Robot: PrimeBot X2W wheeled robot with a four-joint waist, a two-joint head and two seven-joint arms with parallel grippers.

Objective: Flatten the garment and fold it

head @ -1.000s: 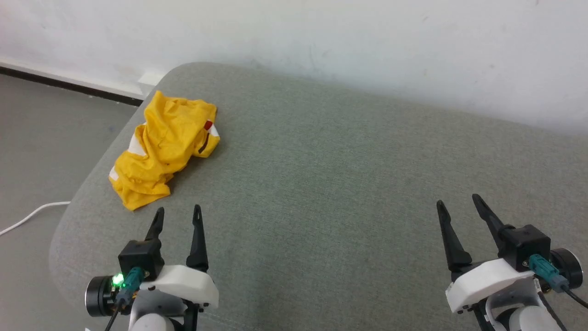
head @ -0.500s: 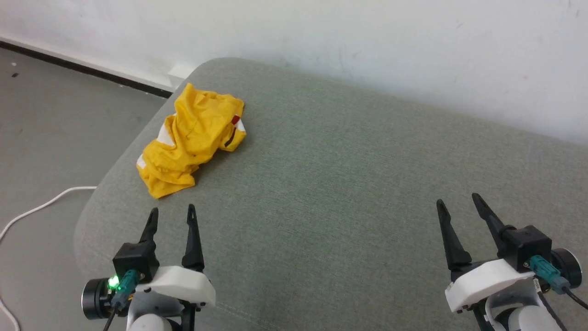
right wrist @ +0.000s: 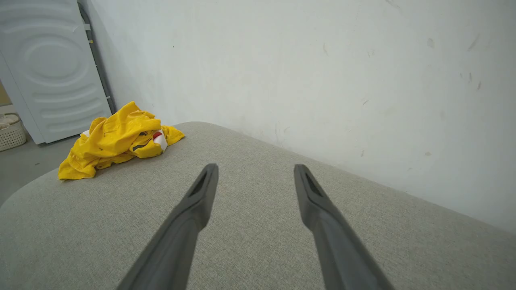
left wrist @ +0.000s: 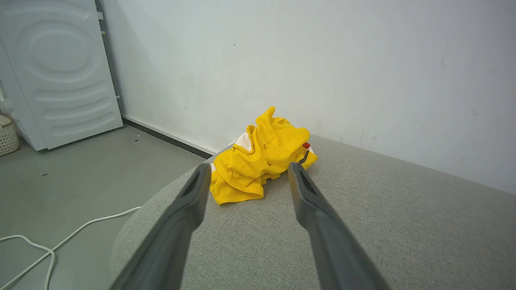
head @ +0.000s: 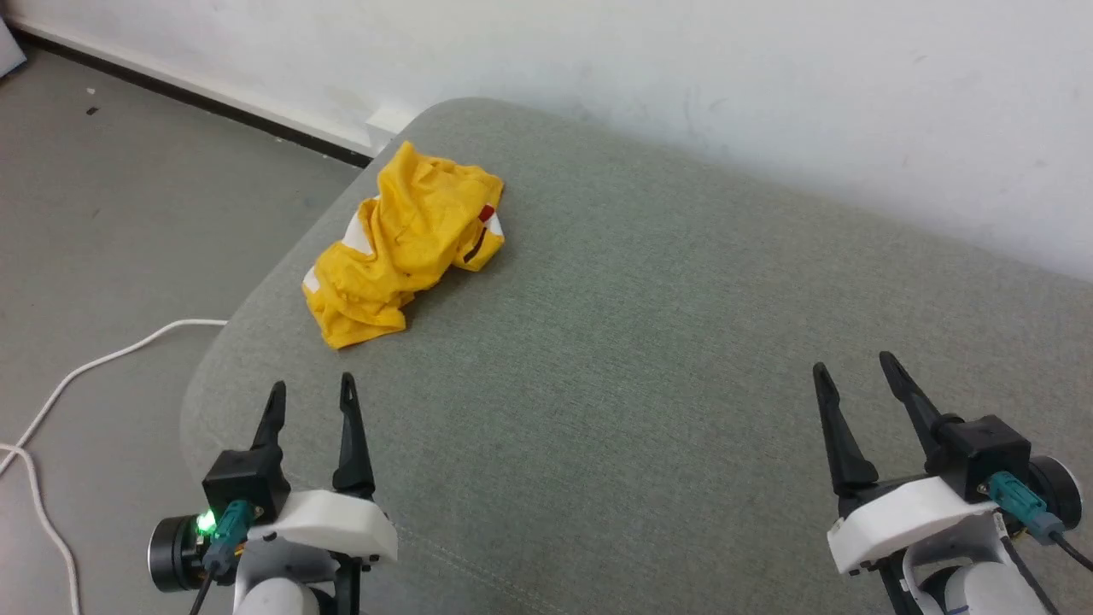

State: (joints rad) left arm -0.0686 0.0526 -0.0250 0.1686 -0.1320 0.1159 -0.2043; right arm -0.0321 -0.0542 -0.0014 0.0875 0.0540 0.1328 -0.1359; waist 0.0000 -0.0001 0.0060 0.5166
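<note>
Head and wrist views of a two-armed robot facing a grey fabric-covered surface (head: 649, 342) with rounded corners, set against a white wall (head: 683, 60). The garment (head: 408, 243), a mustard-yellow T-shirt, lies as a crumpled, unfolded heap at the far left corner of the surface, close to its rounded left edge and a short way in from the wall. White patches show along the left side of the heap. A small red mark and a short black stripe show on its right side beside another white patch. The left claw (head: 311, 383) stands at the near left of the surface with its two dark fingers spread wide and nothing between them. The garment lies ahead of it, apart from the fingertips. In the left wrist view the heap (left wrist: 258, 157) appears beyond and between the two spread fingers (left wrist: 181, 217). The right claw (head: 854, 362) stands at the near right, well apart from the garment, its jaws likewise fully parted and empty above bare fabric. In the right wrist view the heap (right wrist: 115, 143) lies far off to the upper left of the fingers (right wrist: 318, 213). To the left of the surface is a grey floor (head: 128, 213) crossed by a loose white cable (head: 102, 359), with a dark strip running along the foot of the wall. Further left, the wrist views show a white panelled appliance (left wrist: 60, 72) and beside it a pale woven basket (left wrist: 8, 139).
</note>
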